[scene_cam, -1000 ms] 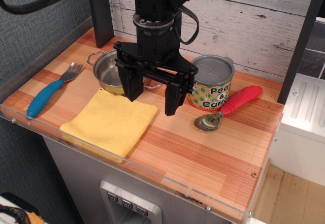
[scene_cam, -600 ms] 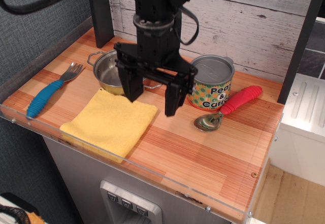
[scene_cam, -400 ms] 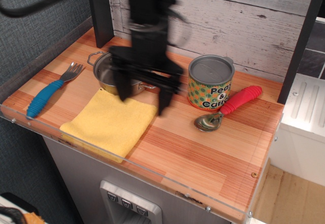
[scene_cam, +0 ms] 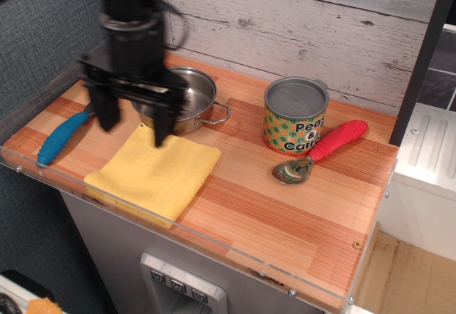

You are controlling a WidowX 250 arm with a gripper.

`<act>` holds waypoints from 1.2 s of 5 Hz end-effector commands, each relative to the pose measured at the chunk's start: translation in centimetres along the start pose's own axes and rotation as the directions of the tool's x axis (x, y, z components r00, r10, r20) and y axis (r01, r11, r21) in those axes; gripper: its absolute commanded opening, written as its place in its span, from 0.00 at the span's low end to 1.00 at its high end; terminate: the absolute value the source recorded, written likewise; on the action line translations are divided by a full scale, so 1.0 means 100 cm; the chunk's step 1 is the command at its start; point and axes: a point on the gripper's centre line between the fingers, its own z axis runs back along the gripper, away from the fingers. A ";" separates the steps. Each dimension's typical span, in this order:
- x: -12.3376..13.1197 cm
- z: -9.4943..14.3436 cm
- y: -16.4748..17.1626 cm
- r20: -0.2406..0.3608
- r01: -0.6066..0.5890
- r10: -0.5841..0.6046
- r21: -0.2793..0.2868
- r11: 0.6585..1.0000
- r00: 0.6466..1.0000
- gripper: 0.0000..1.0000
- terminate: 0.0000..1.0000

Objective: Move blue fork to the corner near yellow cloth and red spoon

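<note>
The blue fork (scene_cam: 63,137) lies at the table's left edge, its metal tines hidden behind my arm. My gripper (scene_cam: 135,126) is open and empty, hanging between the fork and the steel pot, above the yellow cloth's far left part. The yellow cloth (scene_cam: 153,176) lies folded at the front left. The red spoon (scene_cam: 324,150) lies at the right, bowl toward the front. The bare corner (scene_cam: 324,257) of the striped wood top is at the front right, edged with clear acrylic.
A steel pot (scene_cam: 192,100) with side handles stands behind the cloth. A peas-and-carrots can (scene_cam: 296,117) stands next to the spoon. A wood-plank wall runs along the back. A dark post (scene_cam: 422,58) rises at the right.
My gripper has swept left, from in front of the pot and can to above the cloth's left part, next to the fork. The pot's right part is now uncovered. The objects have not moved.
</note>
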 end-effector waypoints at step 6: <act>0.029 -0.059 0.113 0.074 -0.007 0.005 0.020 1.000 0.997 1.00 0.00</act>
